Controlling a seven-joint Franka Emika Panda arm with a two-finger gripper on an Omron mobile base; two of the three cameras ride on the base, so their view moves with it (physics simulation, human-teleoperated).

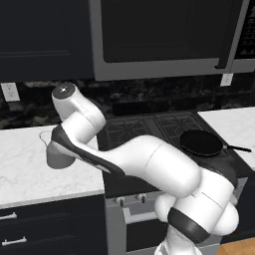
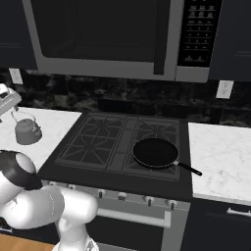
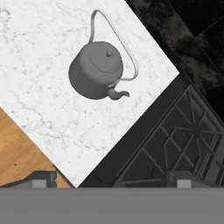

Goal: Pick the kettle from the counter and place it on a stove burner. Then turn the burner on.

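The small grey kettle [image 3: 97, 70] stands upright on the white marble counter [image 3: 52, 118], its wire handle raised and its spout towards the stove. My gripper [image 3: 113, 180] hangs well above it, open, with nothing between the fingertips [image 3: 43, 178]. From the right base view the kettle [image 2: 27, 130] sits on the counter [image 2: 56, 128] left of the stove [image 2: 98, 142], under my white hand at the frame's left edge. In the left base view the kettle [image 1: 56, 155] is partly hidden behind my arm.
A flat black frying pan [image 2: 156, 152] lies on the front right burner, handle pointing right. Burner knobs [image 2: 122, 196] line the stove front. A microwave [image 2: 103, 34] hangs over the stove. More counter [image 2: 220, 152] lies to the right.
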